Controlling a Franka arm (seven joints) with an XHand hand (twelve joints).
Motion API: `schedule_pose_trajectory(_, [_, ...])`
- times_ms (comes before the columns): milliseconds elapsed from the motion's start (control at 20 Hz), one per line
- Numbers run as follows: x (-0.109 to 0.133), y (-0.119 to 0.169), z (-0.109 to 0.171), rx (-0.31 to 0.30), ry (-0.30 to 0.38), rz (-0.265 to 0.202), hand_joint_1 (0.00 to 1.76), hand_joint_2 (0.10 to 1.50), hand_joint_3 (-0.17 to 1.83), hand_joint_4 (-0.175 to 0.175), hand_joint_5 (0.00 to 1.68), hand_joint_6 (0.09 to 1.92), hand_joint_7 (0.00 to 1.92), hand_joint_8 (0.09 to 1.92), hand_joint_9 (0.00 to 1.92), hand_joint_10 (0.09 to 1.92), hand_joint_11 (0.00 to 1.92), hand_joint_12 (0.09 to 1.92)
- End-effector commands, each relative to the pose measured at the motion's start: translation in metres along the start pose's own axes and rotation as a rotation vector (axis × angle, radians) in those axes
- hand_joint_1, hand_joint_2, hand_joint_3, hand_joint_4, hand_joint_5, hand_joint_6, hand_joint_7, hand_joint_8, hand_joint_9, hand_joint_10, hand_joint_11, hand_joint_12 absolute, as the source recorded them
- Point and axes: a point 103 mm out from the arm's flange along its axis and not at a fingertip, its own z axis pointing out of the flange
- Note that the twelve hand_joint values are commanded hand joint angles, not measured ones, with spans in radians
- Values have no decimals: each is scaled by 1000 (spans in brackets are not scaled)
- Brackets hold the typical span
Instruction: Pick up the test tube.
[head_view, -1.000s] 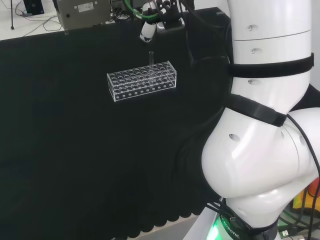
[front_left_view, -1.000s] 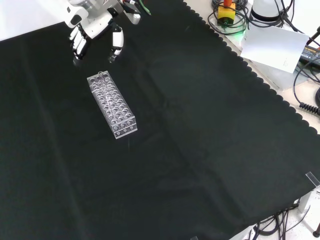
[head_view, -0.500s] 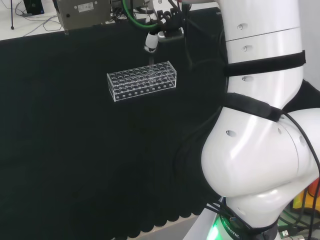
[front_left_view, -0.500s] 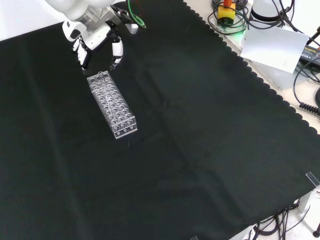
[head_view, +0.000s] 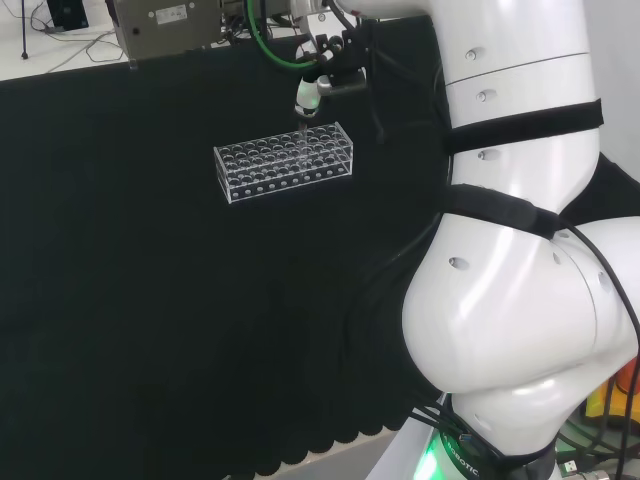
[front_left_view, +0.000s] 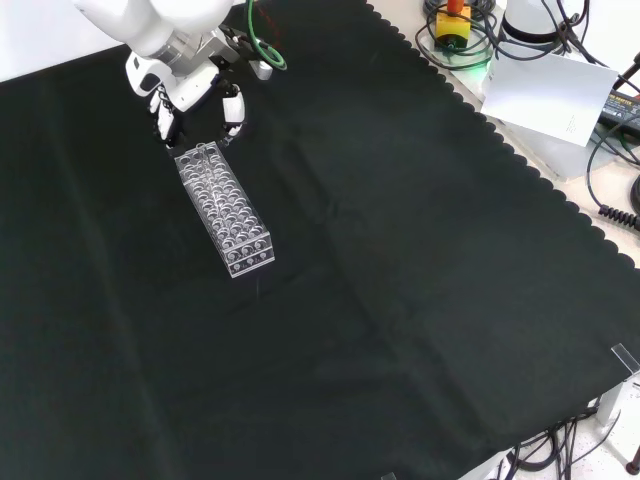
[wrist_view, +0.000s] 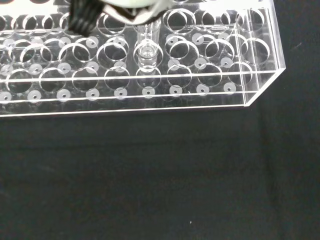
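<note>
Test tube stands upright in a clear rack, in a hole a little right of the rack's middle in the head view; the wrist view shows its lower part up close, which the other views barely catch. Front view has the robot hand right above the rack's far end, fingers spread and pointing down either side, holding nothing. Black cloth covers the surface, scalloped along its edge, with cables and white paper off to the right.

A clear rack lies on the black-clothed surface; the robot hand hangs just beyond its far end, fingers pointing down.
</note>
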Motion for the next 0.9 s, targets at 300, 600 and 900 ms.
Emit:
schedule_pose_trajectory(300, [2,13,3,-5,5,6,1061,672,747,-170,438,806,711,902,648,819,363,1456])
schedule_pose_trajectory(600, [5,21,6,-23,11,6,1086,665,777,-172,489,848,777,889,709,796,401,1442])
schedule_pose_trajectory(900, [8,24,8,-32,19,0,1104,660,798,-175,556,872,934,862,806,754,457,1413])
